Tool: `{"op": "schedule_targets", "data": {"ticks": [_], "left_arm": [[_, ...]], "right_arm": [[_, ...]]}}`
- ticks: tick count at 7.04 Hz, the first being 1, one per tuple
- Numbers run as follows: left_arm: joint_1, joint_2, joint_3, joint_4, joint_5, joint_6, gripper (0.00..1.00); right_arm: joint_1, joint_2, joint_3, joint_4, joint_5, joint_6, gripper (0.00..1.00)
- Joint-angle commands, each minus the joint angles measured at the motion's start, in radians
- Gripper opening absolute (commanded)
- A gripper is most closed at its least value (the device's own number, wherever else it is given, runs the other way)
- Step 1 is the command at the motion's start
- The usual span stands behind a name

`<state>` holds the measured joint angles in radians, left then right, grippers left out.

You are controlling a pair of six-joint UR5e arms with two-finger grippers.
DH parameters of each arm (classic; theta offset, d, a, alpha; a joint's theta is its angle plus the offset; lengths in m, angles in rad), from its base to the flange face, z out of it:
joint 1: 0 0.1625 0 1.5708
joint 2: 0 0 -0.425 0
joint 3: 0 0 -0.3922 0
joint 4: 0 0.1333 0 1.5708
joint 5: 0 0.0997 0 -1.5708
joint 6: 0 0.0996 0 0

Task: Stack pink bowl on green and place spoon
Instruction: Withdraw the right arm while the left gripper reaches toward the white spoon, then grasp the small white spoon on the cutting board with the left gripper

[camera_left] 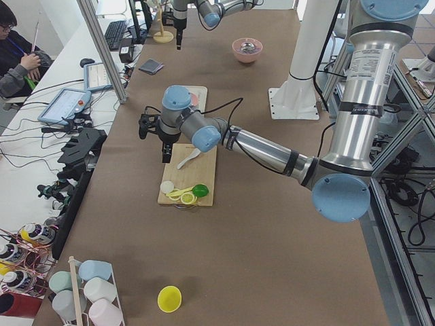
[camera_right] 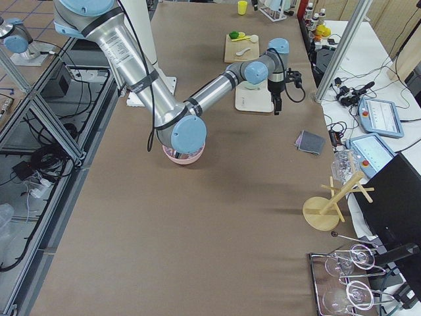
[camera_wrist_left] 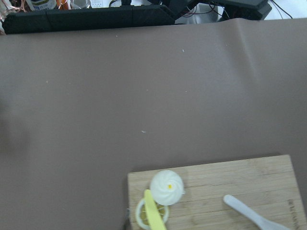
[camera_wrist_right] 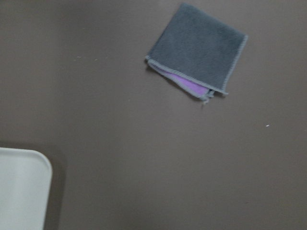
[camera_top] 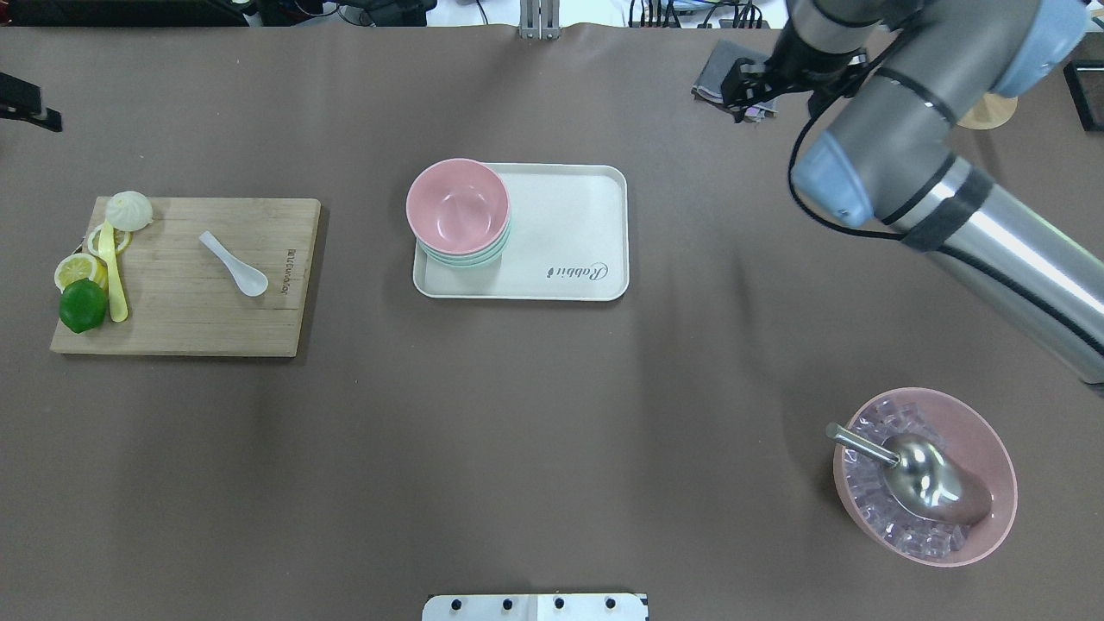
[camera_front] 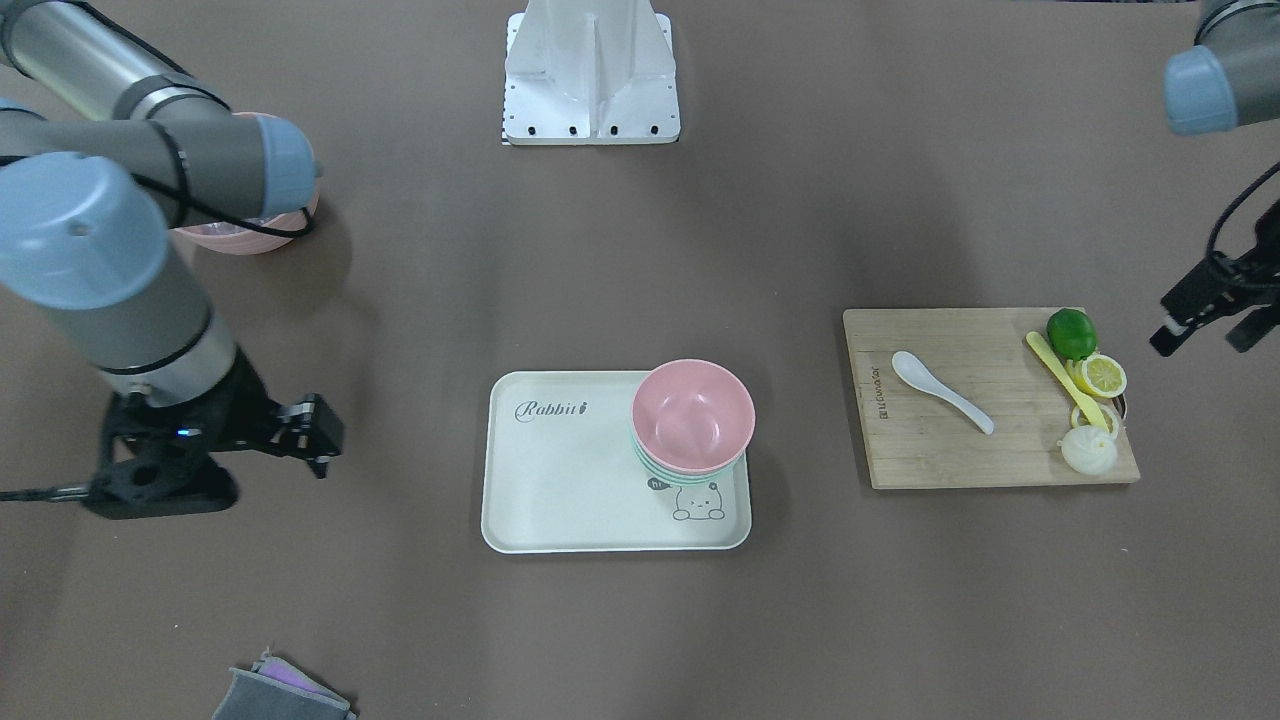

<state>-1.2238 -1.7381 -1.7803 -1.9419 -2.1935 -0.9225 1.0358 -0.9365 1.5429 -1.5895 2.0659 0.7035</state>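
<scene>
The left gripper point(camera_front: 1205, 335) is hanging beyond the left end of the cutting board point(camera_top: 185, 293), its 2 fingers spread apart and gripping nothing. The board is carrying a small printed mark along its right edge, too small to read. The spoon point(camera_top: 235, 264) is lying flat on the board, scoop toward the robot, while a lime point(camera_top: 83, 305), lemon slices point(camera_top: 76, 270), a yellow utensil point(camera_top: 112, 280) and a white bun point(camera_top: 129, 210) are crowding its left edge. A wide strip of bare table is separating the board from the tray point(camera_top: 569, 216), which is showing "Rabbit" in script and, in the front-facing view, a cartoon animal point(camera_front: 697, 500) with a "hi" bubble. The pink bowl point(camera_top: 457, 207) is sitting nested on the green bowl point(camera_top: 474, 261) at the tray's left end, its rim reaching the tray's edge. The right gripper point(camera_front: 322, 440) is hovering past the tray's right end near a grey cloth point(camera_wrist_right: 196, 50), fingers parted and empty. Well apart, at the right near the robot, a bowl of ice point(camera_top: 992, 517) is holding a steel scoop point(camera_top: 923, 479).
</scene>
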Motion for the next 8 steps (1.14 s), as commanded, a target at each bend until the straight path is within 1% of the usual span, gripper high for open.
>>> {"op": "schedule_targets", "data": {"ticks": [1, 2, 3, 4, 5, 6, 7, 8], "left_arm": [[0.200, -0.044, 0.033, 0.003, 0.208, -0.273, 0.98], [0.278, -0.046, 0.054, 0.001, 0.304, -0.341, 0.98], [0.320, -0.047, 0.077, 0.000, 0.343, -0.396, 0.98], [0.354, -0.055, 0.087, -0.003, 0.371, -0.470, 0.98], [0.410, -0.078, 0.113, 0.001, 0.418, -0.536, 0.98], [0.437, -0.113, 0.154, 0.003, 0.466, -0.580, 0.98], [0.440, -0.113, 0.159, 0.003, 0.469, -0.582, 0.97], [0.441, -0.116, 0.174, 0.003, 0.489, -0.581, 0.89]], "right_arm": [[0.168, -0.152, 0.036, -0.001, 0.101, -0.260, 1.00], [0.250, -0.244, 0.045, 0.005, 0.167, -0.357, 1.00], [0.312, -0.330, 0.048, 0.006, 0.234, -0.392, 1.00], [0.372, -0.382, 0.049, 0.003, 0.229, -0.497, 1.00], [0.421, -0.422, 0.045, -0.004, 0.227, -0.613, 1.00], [0.450, -0.456, 0.048, -0.004, 0.226, -0.630, 1.00], [0.464, -0.462, 0.048, -0.006, 0.226, -0.631, 1.00], [0.464, -0.464, 0.049, -0.004, 0.226, -0.631, 1.00]]}}
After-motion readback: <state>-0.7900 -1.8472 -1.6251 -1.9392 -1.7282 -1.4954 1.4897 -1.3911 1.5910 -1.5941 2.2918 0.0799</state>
